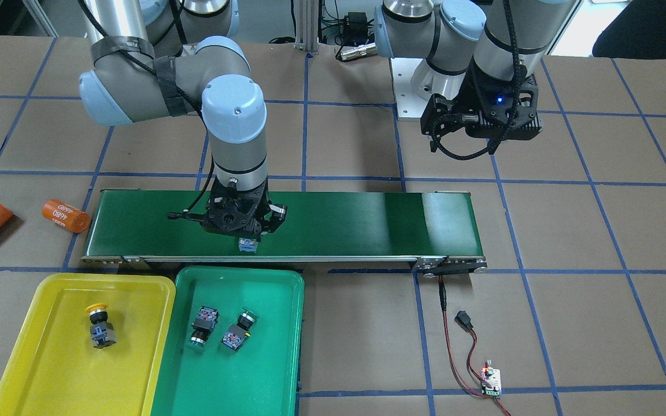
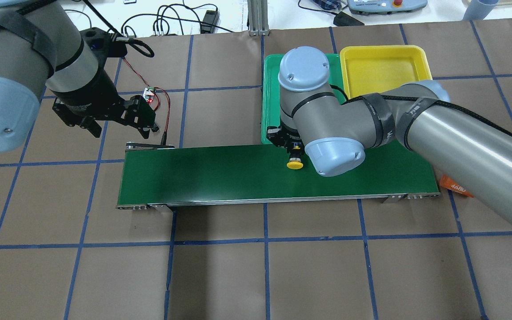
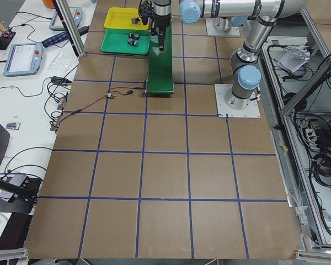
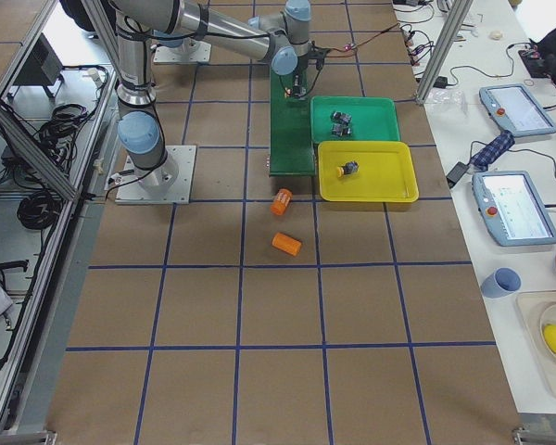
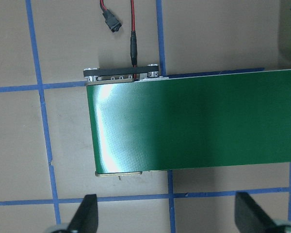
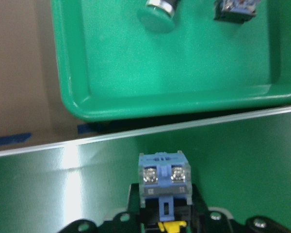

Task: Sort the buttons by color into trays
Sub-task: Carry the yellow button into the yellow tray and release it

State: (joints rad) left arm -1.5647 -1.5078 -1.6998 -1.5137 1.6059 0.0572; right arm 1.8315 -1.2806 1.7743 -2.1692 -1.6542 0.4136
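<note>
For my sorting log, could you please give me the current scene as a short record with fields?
Yellow tray: one yellow button
Green tray: two green buttons
Right pincer: shut on second yellow button, over belt
Left pincer: open, empty, above belt's end
Left to sort: second yellow button

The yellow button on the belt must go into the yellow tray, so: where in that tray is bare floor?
The shallow yellow plastic tray holds one yellow-capped push-button near its belt-side end. Bare floor for the gripped yellow button: the strip bordering the green plastic tray, and the half away from the dark-green conveyor belt. Crowded only around that push-button.
</note>
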